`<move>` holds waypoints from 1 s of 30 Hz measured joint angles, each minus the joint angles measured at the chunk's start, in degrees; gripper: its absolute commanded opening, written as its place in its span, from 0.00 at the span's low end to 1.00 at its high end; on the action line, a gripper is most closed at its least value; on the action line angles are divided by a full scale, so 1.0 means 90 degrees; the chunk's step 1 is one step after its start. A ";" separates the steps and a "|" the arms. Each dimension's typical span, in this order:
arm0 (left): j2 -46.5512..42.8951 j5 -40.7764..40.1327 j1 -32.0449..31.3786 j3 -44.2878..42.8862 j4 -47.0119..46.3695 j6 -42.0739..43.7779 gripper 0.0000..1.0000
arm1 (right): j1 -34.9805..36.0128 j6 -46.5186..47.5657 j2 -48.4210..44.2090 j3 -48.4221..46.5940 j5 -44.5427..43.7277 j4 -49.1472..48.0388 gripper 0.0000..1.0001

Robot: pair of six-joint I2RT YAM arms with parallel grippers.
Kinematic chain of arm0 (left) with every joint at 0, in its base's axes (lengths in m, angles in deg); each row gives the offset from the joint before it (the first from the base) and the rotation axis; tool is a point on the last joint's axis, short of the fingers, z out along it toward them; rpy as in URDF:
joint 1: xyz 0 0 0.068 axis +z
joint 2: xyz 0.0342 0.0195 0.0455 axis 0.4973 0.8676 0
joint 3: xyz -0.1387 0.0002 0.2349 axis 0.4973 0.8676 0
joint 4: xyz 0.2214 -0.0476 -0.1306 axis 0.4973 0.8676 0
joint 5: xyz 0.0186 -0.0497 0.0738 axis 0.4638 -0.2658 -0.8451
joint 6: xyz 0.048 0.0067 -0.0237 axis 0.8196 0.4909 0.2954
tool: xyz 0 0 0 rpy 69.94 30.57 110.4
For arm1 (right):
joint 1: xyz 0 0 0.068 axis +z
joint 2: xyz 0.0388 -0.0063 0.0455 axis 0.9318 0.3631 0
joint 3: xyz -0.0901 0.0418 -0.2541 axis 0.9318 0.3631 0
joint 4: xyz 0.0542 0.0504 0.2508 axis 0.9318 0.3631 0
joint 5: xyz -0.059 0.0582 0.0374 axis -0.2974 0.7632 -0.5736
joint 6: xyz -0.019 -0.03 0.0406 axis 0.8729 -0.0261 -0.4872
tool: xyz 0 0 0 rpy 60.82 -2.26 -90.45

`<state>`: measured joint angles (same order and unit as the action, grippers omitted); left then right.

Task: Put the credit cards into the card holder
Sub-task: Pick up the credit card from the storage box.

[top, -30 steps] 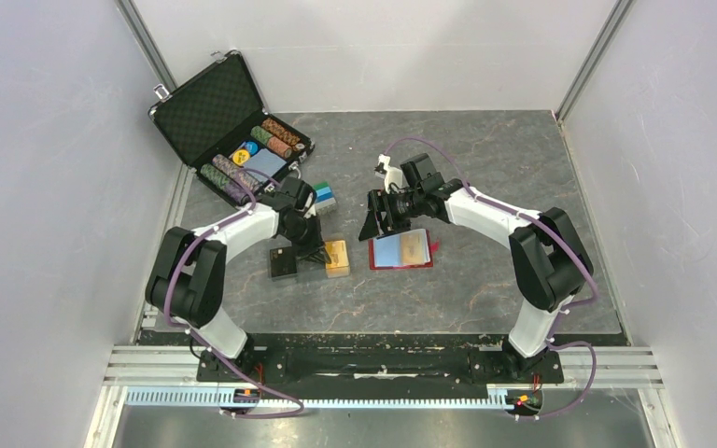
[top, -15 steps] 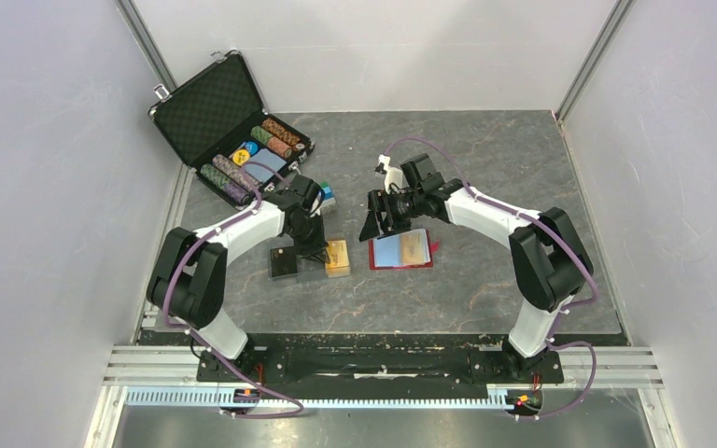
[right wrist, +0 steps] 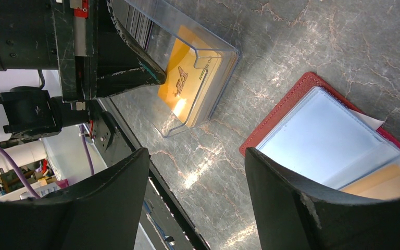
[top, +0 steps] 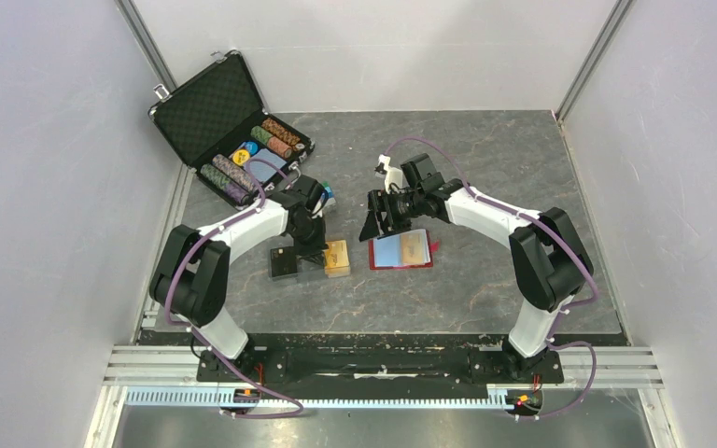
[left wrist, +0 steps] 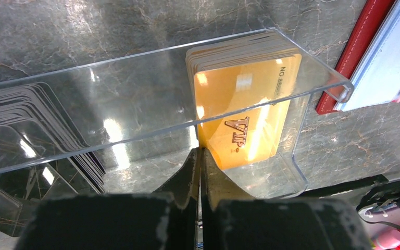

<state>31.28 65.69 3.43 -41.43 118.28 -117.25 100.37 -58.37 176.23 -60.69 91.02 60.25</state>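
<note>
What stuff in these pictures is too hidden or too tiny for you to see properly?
- Left wrist view: whether the shut left gripper really pinches a gold card in the clear box; its own tips cover the corner where they meet it.
- Both wrist views: the red card holder runs off the picture's edge.
- Top view: how many cards are stacked; too small.

Open black case (top: 207,110), apparently chips (top: 275,137)
</note>
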 measured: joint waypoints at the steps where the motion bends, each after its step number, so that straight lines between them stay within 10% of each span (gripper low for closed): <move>1: 0.0002 -0.0010 -0.0015 -0.0010 0.0002 0.0000 0.02 | 0.0000 0.0000 0.0000 0.0000 0.0000 0.0000 0.70; 16: -0.0155 0.0148 -0.0083 -0.0141 0.0063 0.0000 0.03 | 0.0000 0.0002 0.0000 0.0000 0.0002 0.0000 0.70; 23: -0.0158 0.0148 -0.0085 -0.0199 0.0032 -0.0002 0.44 | 0.0000 0.0019 0.0000 0.0002 0.0002 0.0000 0.71; 30: -0.0073 -0.0131 -0.0083 -0.0197 0.0090 0.0002 0.34 | 0.0000 0.0032 0.0000 0.0002 0.0002 0.0000 0.71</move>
<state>30.63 64.51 2.68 -43.20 119.09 -117.23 100.37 -58.09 176.23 -60.67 91.04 60.25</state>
